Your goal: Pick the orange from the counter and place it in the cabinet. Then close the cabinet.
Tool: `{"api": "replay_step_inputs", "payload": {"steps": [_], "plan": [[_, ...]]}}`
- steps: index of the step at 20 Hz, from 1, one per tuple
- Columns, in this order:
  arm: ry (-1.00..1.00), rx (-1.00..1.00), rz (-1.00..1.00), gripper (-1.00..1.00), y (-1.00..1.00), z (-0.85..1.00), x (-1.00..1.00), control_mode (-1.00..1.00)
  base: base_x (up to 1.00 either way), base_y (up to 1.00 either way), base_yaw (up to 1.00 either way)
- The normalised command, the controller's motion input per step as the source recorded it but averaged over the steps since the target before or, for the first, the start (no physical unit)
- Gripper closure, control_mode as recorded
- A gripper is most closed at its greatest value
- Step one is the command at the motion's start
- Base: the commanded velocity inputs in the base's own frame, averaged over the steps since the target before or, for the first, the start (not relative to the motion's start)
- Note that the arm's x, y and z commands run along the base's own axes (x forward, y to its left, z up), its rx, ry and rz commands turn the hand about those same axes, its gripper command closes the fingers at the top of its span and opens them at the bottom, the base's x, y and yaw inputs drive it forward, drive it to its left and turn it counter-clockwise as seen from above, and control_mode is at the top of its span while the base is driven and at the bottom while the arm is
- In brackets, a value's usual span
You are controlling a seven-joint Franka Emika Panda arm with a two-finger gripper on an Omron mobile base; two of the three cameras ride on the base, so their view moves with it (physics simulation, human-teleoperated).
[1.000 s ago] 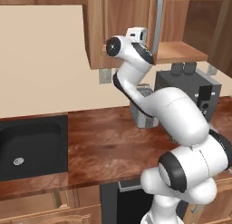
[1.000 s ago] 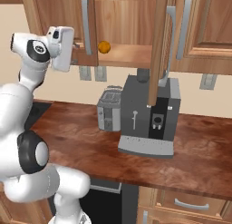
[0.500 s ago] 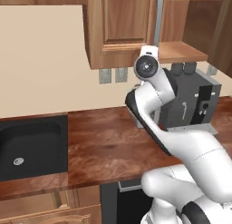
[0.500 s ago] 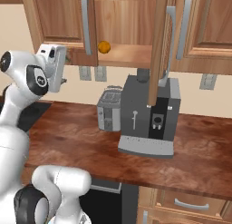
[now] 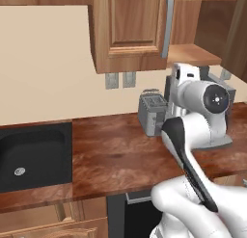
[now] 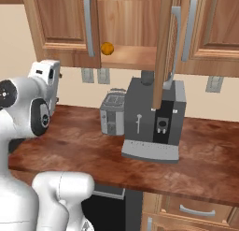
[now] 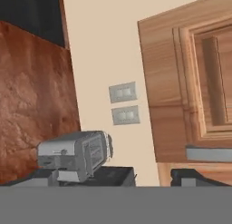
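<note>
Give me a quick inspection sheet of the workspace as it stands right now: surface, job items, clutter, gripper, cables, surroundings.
Surface: dark glossy wood counter with a black sink set into it.
Job's things: orange sits on the shelf inside the cabinet; the cabinet door stands open, edge-on to the right base view.
Clutter: toaster and coffee machine side by side on the counter.
Gripper: gripper tips show in the hand view with a gap between them, nothing held, aimed toward the toaster and wall.
Cables: nothing seen.
Surroundings: beige wall with outlets; lighter base cupboards below the counter.
</note>
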Motion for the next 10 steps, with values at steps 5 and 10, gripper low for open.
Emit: {"api": "replay_step_inputs", "payload": {"steps": [5,10], "plan": [[0.00,0.31,0.20,-1.00,-0.43,0.14,-0.95,-1.00,0.00,0.00,0.00],[0.00,0.29,0.22,-1.00,-0.46,0.14,-0.76,-1.00,0.00,0.00,0.00]]}}
